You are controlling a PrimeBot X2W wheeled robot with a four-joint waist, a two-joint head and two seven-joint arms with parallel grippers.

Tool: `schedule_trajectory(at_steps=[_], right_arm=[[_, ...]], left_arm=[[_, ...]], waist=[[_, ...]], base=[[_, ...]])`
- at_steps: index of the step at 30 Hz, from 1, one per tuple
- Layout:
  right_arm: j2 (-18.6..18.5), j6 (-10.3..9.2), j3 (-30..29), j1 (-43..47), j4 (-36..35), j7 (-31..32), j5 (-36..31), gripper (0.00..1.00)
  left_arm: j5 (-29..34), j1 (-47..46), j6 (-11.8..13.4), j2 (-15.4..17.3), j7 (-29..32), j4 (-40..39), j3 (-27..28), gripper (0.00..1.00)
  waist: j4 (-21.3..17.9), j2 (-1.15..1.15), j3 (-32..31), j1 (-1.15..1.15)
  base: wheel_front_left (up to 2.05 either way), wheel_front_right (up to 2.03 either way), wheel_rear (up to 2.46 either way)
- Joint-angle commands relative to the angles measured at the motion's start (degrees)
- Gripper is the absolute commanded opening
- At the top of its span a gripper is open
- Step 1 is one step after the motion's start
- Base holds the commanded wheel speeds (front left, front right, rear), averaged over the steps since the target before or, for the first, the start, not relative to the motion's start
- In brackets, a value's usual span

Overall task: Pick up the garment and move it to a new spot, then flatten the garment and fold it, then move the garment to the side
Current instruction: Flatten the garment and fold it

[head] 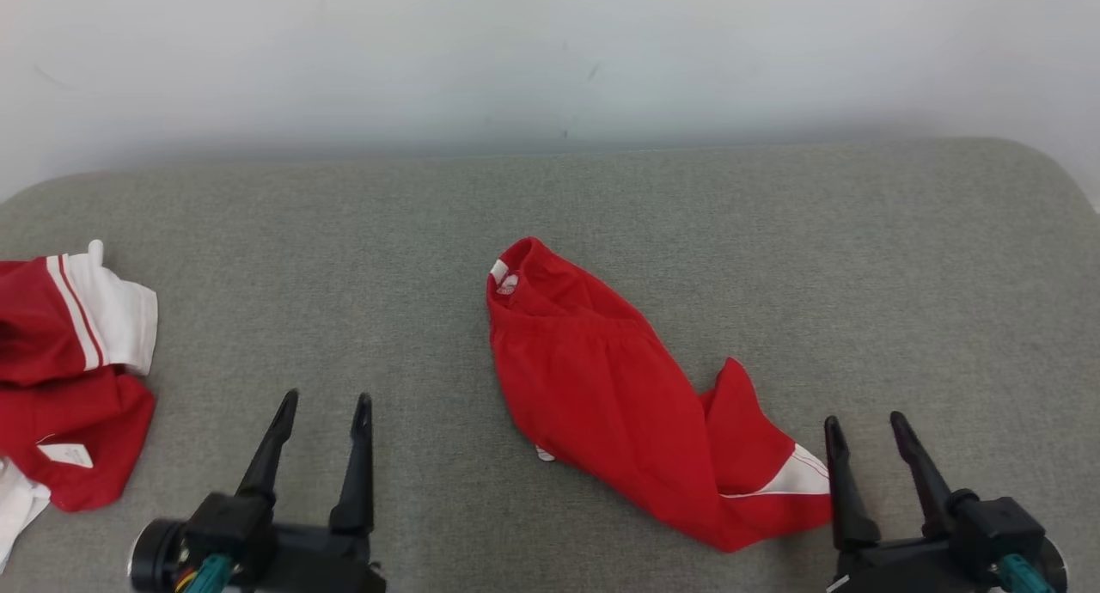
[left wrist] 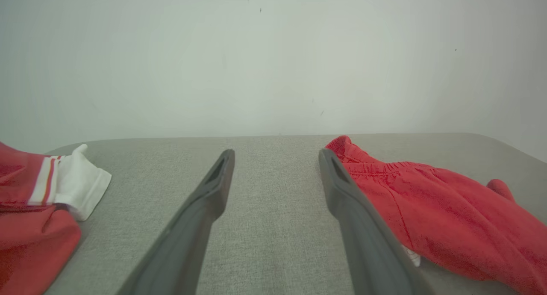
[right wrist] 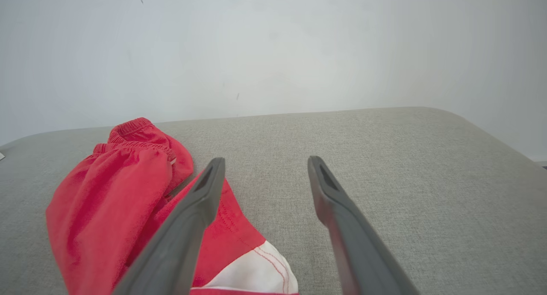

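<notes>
The garment (head: 619, 395) is a pair of red shorts with a white panel at one hem, lying crumpled and slanted on the grey padded surface (head: 550, 206), waistband toward the back. It also lies at the right of the left wrist view, garment (left wrist: 448, 213), and at the left of the right wrist view, garment (right wrist: 124, 201). My left gripper (head: 325, 408) stands open at the lower left, apart from the cloth. My right gripper (head: 866, 425) is open just right of the white hem, nothing between its fingers. In its wrist view the right gripper (right wrist: 263, 164) has its left finger over the cloth.
A second pile of red and white clothing (head: 69, 361) lies at the surface's left edge, also seen as the clothing pile (left wrist: 38, 205). A pale wall (head: 550, 51) rises behind the surface. Bare grey padding stretches at the back and right.
</notes>
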Motion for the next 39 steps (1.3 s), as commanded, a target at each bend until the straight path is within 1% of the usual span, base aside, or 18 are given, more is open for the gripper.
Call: schedule_trajectory(at_steps=[1, 6, 10, 11, 12, 13, 16, 20, 27, 28, 30, 35, 36, 39], right_arm=[[0.53, -0.11, 0.58, 0.27, -0.16, -0.51, -0.44, 1.0], [1.63, -0.11, 3.67, -0.04, 2.03, -0.7, 0.45, 1.0], [2.22, -0.11, 5.82, -1.41, 3.48, -0.87, 1.02, 1.0], [2.42, -0.11, 6.35, -1.87, 3.95, -0.87, 1.27, 1.0], [2.49, -0.11, 6.54, -2.17, 4.27, -0.9, 1.46, 1.0], [2.61, -0.11, 6.78, -2.71, 4.71, -0.93, 1.81, 1.0], [2.83, -0.11, 6.79, -3.44, 4.98, -0.92, 2.11, 1.0], [3.04, -0.11, 7.04, -3.71, 5.12, -0.94, 2.34, 1.0], [3.2, -0.11, 7.59, -4.7, 5.41, -0.95, 3.07, 1.0], [3.2, -0.11, 7.59, -4.7, 5.41, -0.95, 3.07, 1.0], [3.21, -0.11, 7.58, -4.78, 5.5, -0.94, 3.35, 1.0], [3.28, -0.11, 7.6, -4.99, 6.02, -0.94, 3.89, 1.0], [3.29, -0.11, 7.63, -5.13, 6.24, -0.94, 4.09, 1.0], [3.29, -0.11, 7.66, -5.28, 6.52, -0.95, 4.47, 1.0]], left_arm=[[0.26, -1.9, 0.07, 0.65, -0.21, 0.25, -1.24, 1.0], [-0.39, -7.35, 0.07, 3.04, -0.21, 2.03, -6.6, 1.0], [-1.56, -12.45, 0.07, 5.13, -0.21, 5.18, -10.48, 1.0], [-2.38, -15.16, 0.07, 6.08, -0.21, 7.22, -12.7, 1.0], [-2.82, -16.47, 0.07, 6.52, -0.21, 8.21, -13.73, 1.0], [-3.42, -19.02, 0.07, 7.32, -0.21, 10.77, -16.72, 1.0], [-5.36, -23.16, 0.07, 8.15, -0.2, 14.54, -21.58, 1.0], [-8.83, -29.09, 0.09, 8.37, -0.01, 20.34, -28.24, 1.0], [-16.11, -37.59, 0.08, 8.02, 3.58, 27.72, -39.75, 1.0], [-16.11, -37.59, 0.08, 8.02, 3.58, 27.72, -39.75, 1.0], [-18.5, -39.52, 0.09, 8.2, 4.46, 29.03, -42.43, 1.0], [-23.31, -43.27, 0.09, 8.84, 9.4, 32.98, -48.6, 1.0], [-25.27, -44.49, 0.09, 8.94, 11.42, 34.42, -50.44, 1.0], [-27.51, -46.12, 0.09, 9.14, 14.63, 35.97, -53.45, 1.0]], waist=[[-0.51, 0.0, -0.16, 0.0], [-2.32, 0.0, -0.18, 0.0], [-4.73, 0.0, 0.43, 0.0], [-6.12, 0.0, 1.07, 0.0], [-6.79, 0.0, 1.41, 0.0], [-8.1, 0.0, 2.08, 0.0], [-9.78, 0.0, 3.0, 0.0], [-11.64, 0.0, 4.02, 0.0], [-13.95, 0.0, 5.29, 0.0], [-13.95, 0.0, 5.29, 0.0], [-14.38, 0.0, 5.54, 0.0], [-15.0, 0.0, 5.77, 0.0], [-15.09, 0.0, 5.76, 0.0], [-15.09, 0.0, 5.74, 0.0]], base=[[0.0, 0.0, 0.0], [0.0, 0.0, 0.0], [0.0, 0.0, 0.0], [0.0, 0.0, 0.0], [0.0, 0.0, 0.0], [0.0, 0.0, 0.0], [0.0, 0.0, 0.0], [0.0, 0.0, 0.0], [0.0, 0.0, 0.0], [0.0, 0.0, 0.0], [0.0, 0.0, 0.0], [0.0, 0.0, 0.0], [0.0, 0.0, 0.0], [0.0, 0.0, 0.0]])
